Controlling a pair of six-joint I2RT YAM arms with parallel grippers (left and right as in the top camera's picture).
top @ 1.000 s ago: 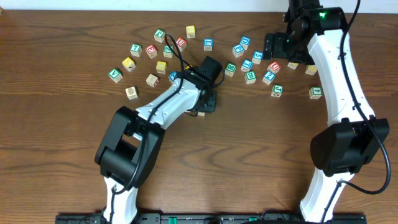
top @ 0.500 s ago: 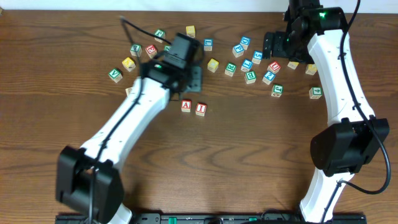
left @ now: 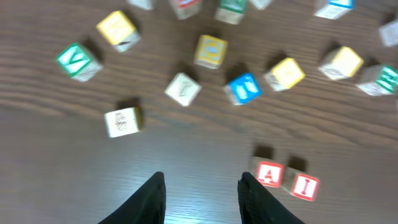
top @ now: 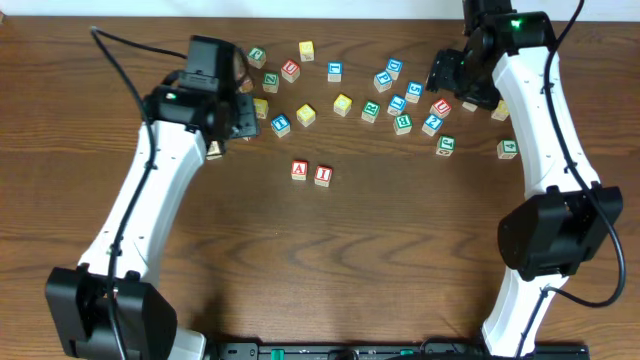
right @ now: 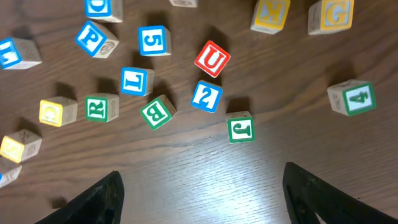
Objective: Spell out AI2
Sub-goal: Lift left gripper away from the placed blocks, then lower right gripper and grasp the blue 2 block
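The left gripper (left: 202, 198) hangs with its jaws parted and nothing between them, up and to the left of the A (top: 299, 169) in the overhead view. The I (top: 322, 174) sits just right of the A, in line with it and a sliver apart, while the blue 2 (right: 206, 96) lies well to the right of the A and farther back, among loose blocks (top: 343, 103). The right gripper (right: 205, 199) hovers over that far-right patch, spread wide and empty.
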